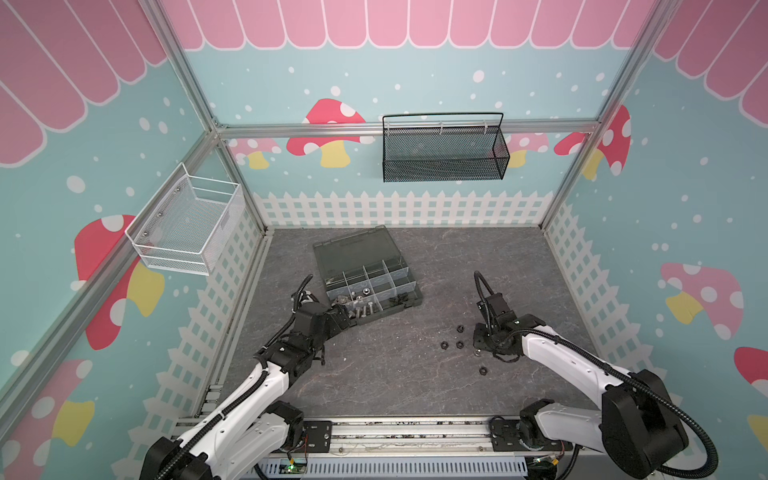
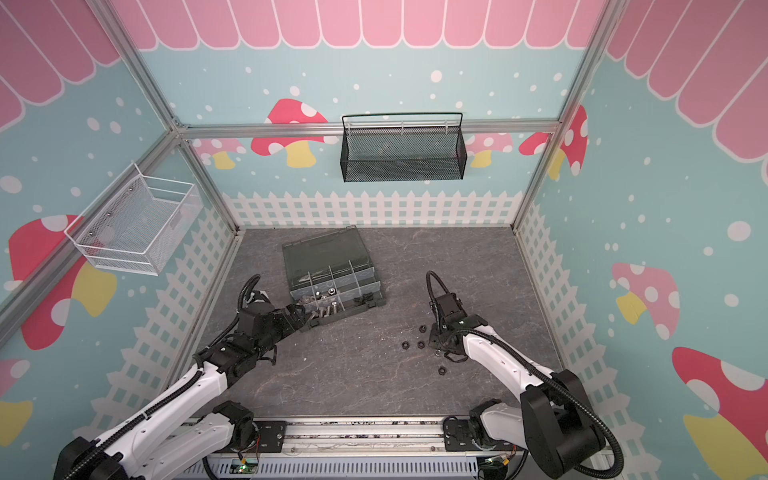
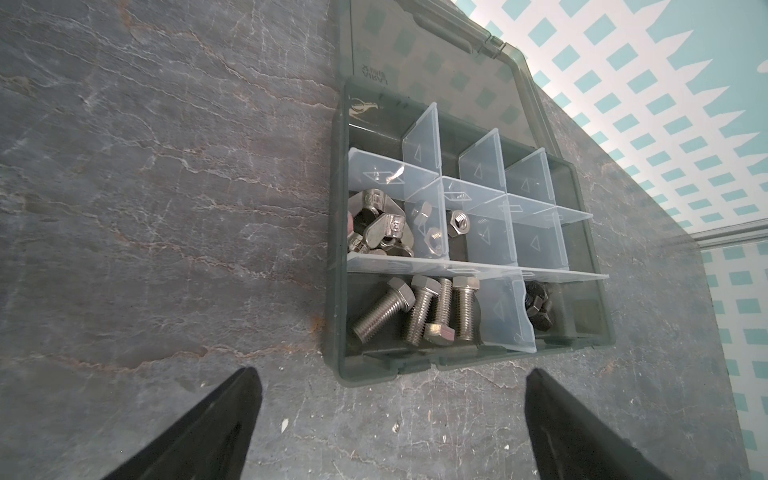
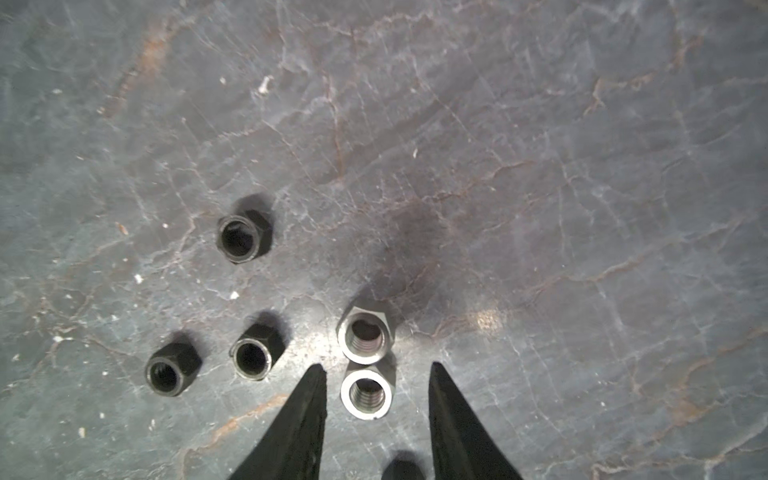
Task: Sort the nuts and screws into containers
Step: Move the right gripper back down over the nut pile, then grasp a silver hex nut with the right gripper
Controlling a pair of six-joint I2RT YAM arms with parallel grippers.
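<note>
On the left wall hangs a white basket (image 1: 187, 224). Below it the left arm (image 1: 257, 386) reaches toward the near left corner of the box (image 1: 353, 249), which lies open on the desk (image 1: 374, 382). Its jaws stand wide and empty, just short of the box's front wall.

Clear dividers split the box into containers (image 3: 536, 241). In the left wrist view, silver screws (image 3: 419, 309) lie heaped in the near left one. Wing nuts (image 3: 380, 226) fill the one behind it, and hex nuts (image 3: 458, 222) sit in the next along. Black pieces (image 3: 538, 305) are bunched in the container beside the screws, and I cannot tell whether they are nuts or screws. The other containers look bare.

A black basket (image 1: 444, 149) hangs on the back wall. Right of the box, four black nuts (image 1: 460, 328) lie loose on the desk, near one another but apart.

Just right of them the right arm (image 1: 552, 349) points down at the desk. Its jaws are narrow but not closed, one on each side of a silver nut (image 4: 366, 394), with a gap on both sides. A second silver nut (image 4: 365, 336) lies just beyond the tips.
</note>
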